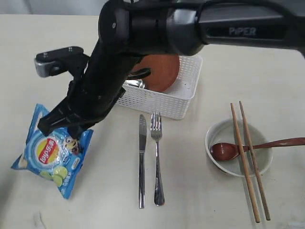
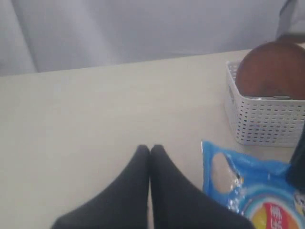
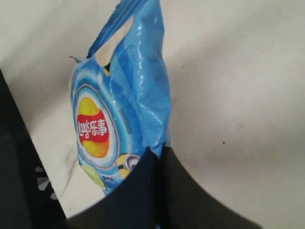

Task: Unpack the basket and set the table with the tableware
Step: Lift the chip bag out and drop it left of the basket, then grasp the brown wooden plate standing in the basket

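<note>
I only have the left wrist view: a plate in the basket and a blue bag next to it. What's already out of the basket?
Observer: A knife and fork lie side by side in front of the basket.
Operator: Any bowl out yet?
Observer: Yes. In the exterior view the bowl sits to the right of them, with a spoon in it and chopsticks laid across it.
Operator: Is anything holding that bag?
Observer: The right gripper is shut on the edge of the bag.
</note>
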Controlling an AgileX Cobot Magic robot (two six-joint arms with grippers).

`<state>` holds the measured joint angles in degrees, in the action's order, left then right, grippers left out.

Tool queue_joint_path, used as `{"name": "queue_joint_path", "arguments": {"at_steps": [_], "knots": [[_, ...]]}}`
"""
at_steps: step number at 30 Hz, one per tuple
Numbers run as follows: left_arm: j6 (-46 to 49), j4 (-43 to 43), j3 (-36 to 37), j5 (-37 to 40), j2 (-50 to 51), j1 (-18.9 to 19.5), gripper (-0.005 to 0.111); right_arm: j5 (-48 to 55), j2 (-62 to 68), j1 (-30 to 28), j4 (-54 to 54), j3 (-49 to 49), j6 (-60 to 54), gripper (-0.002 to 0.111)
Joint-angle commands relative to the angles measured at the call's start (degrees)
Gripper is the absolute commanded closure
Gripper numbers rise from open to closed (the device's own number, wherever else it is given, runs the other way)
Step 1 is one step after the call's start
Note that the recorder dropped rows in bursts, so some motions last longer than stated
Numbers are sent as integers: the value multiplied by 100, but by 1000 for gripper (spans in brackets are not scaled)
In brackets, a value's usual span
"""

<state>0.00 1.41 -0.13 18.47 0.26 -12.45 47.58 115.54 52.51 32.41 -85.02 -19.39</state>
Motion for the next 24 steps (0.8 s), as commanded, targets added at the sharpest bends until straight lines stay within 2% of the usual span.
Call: {"name": "queue_joint_path", "arguments": {"at_steps": [1, 5, 7, 10, 13, 16, 24], "knots": [[0, -21, 13, -13, -26, -25, 107, -36, 237, 15, -44, 7, 37, 92], [0, -21, 13, -13, -26, -25, 107, -41, 249, 15, -369, -130, 81, 59], [0, -21, 13, -13, -26, -25, 107, 51, 213, 15, -701, -317, 240, 51], [0, -21, 13, -13, -26, -25, 107, 253, 111, 15, -1502, -719, 788, 51], [0, -21, 13, -13, -26, -25, 107, 647, -63, -47, -2671, -1114, 1819, 51], [0, -21, 13, -13, -26, -25, 107, 1057, -163, -347, -3735, -1421, 2839, 51], [0, -21, 13, -13, -26, -25, 107, 766, -140, -1696, -4110, -1460, 2806, 51]]}}
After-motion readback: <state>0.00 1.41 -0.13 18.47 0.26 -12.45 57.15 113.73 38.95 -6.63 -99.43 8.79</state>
